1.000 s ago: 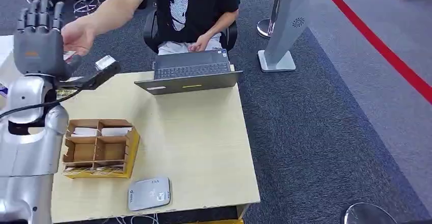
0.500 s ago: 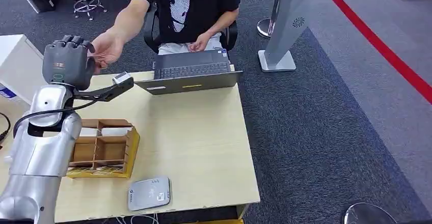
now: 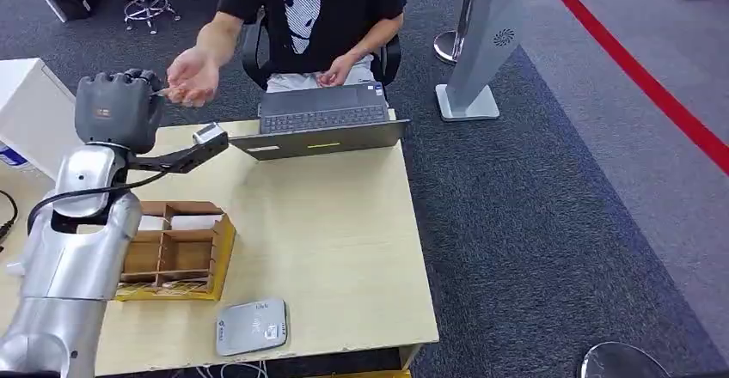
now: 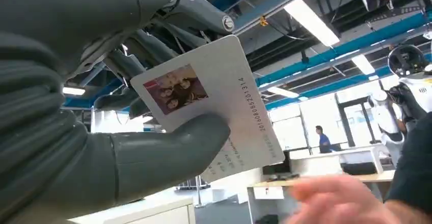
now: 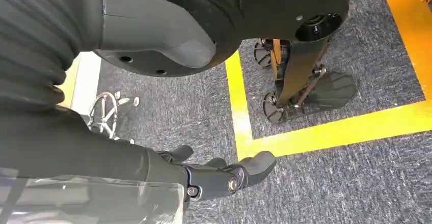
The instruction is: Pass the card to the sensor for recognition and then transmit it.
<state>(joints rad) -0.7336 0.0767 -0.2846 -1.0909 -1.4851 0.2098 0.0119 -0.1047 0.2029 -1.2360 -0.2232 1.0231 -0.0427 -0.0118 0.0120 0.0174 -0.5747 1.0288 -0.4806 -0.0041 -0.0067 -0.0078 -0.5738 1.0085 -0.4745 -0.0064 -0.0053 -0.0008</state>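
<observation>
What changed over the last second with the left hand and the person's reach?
The left hand came in toward the table's far left edge and its fingers went from spread to curled; it holds the card. The person's hand drew back slightly and came lower, palm up, beside it. Card box, sensor and laptop stayed put.
</observation>
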